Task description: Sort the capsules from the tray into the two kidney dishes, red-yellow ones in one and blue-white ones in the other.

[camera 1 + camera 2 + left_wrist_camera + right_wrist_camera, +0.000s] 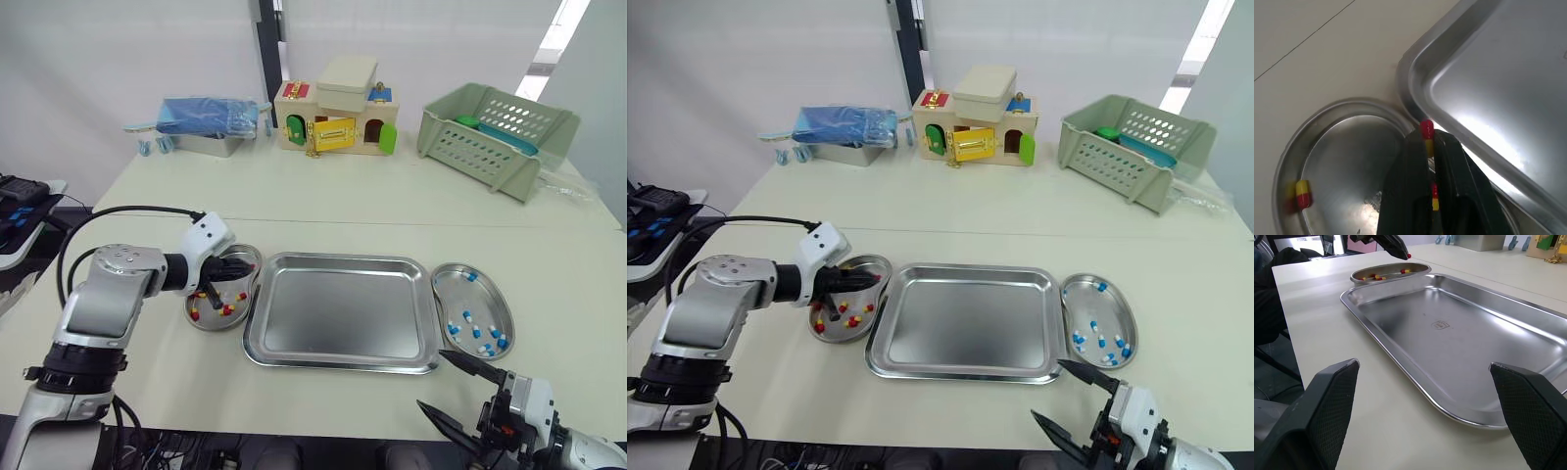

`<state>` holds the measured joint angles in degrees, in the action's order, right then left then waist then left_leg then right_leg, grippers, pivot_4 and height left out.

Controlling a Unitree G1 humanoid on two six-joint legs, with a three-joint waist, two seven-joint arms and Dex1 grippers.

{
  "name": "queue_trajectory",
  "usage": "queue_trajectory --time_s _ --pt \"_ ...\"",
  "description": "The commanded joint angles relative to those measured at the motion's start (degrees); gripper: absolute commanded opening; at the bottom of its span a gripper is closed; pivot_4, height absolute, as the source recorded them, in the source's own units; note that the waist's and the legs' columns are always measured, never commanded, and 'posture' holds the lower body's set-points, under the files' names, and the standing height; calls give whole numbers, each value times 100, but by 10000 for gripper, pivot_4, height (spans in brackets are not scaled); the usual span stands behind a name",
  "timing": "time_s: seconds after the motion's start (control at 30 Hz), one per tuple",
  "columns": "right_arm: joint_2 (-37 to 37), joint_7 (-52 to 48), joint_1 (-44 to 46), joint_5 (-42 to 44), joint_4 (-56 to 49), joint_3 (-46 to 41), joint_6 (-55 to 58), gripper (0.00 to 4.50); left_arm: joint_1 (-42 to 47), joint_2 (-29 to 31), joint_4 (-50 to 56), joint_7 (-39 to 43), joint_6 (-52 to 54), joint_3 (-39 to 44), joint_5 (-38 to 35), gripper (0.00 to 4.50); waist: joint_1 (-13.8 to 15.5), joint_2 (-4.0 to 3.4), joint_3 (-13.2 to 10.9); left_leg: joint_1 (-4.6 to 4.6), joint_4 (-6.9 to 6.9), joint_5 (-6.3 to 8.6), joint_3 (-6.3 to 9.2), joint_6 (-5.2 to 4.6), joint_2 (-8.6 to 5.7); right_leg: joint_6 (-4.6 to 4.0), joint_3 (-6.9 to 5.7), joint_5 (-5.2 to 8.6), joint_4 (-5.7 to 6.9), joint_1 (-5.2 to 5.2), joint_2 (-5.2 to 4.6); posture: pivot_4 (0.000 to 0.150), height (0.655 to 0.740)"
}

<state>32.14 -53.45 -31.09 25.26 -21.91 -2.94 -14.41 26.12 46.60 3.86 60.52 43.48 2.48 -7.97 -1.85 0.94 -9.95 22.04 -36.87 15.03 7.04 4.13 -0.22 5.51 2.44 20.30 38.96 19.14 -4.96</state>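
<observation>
My left gripper (241, 265) hovers over the left kidney dish (193, 320), shut on a red-yellow capsule (1426, 133) whose red end pokes out past the fingertips. Several red-yellow capsules (227, 309) lie in that dish, one of them (1302, 194) near its rim. The steel tray (338, 313) in the middle holds no capsules. To its right, the other kidney dish (468, 294) contains several blue-white capsules (477, 333). My right gripper (436, 382) is open near the table's front edge, just in front of the tray's right corner, holding nothing.
At the back of the table stand a pale green basket (495, 137), a wooden toy house (338, 122) and a blue bag on a metal box (208, 119). A black cable (118, 211) loops beside my left arm.
</observation>
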Motion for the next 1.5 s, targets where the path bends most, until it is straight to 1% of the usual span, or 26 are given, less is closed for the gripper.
queue_trajectory --time_s 0.03,0.4,0.47,0.5,0.63,0.73,0.9,1.13,1.27,1.37,1.5 --pt "64 -128 63 106 6 -74 -6 45000 -124 199 54 -204 -26 255 -86 1329 0 0 0 0 0 0 0 0 0 0 0 0 0 1 0 1500 7400" --pt "4 -182 225 111 180 -103 -27 45000 -177 375 -172 -461 -55 202 -214 1329 -2 0 0 0 1 0 0 0 0 0 0 0 1 2 0 1500 7400" --pt "-10 -175 255 104 192 -88 -24 45000 -188 394 -187 -472 -35 209 -236 5911 -3 0 0 0 1 0 1 0 0 0 -1 0 1 2 0 1500 7400" --pt "-12 -177 268 108 198 -89 -23 45000 -186 402 -206 -482 -22 213 -245 7377 -3 0 0 -1 1 0 0 0 1 0 -1 0 2 2 0 1500 7400" --pt "-21 -165 275 102 199 -107 -31 45000 -200 452 -236 -513 -32 194 -301 20321 -4 0 0 0 1 0 0 0 0 0 -1 0 2 2 0 1500 7400" --pt "-38 -147 253 104 185 -124 -48 45000 -210 475 -225 -523 -19 182 -340 28970 -4 0 0 0 1 0 1 0 0 0 -1 0 2 2 0 1500 7400" --pt "-87 -123 206 94 133 -127 -72 45000 -209 541 -242 -499 -1 122 -370 44736 -6 0 0 0 1 0 0 0 1 0 -1 0 2 2 0 1500 7400" --pt "-77 -125 151 105 106 -164 -75 45000 -222 575 -207 -496 36 94 -408 44908 -5 0 0 0 2 0 0 0 0 0 -1 0 2 2 0 1500 7400" --pt "38 -109 76 286 -212 -299 101 45000 -235 638 -189 -440 53 227 -509 44908 -5 0 -1 0 2 0 0 0 0 0 0 0 2 2 0 1500 7400" --pt "352 82 -49 755 -673 -857 708 45000 -477 904 73 -128 63 772 -921 44908 -32 -3 -2 0 2 0 -1 0 1 0 2 0 2 4 0 1500 7400" --pt "1206 128 -300 1427 -949 -2035 1907 45000 -997 1347 96 191 98 1718 -1334 44908 -50 -2 -3 0 7 0 -2 -1 4 -1 4 0 2 5 1 1500 7400"
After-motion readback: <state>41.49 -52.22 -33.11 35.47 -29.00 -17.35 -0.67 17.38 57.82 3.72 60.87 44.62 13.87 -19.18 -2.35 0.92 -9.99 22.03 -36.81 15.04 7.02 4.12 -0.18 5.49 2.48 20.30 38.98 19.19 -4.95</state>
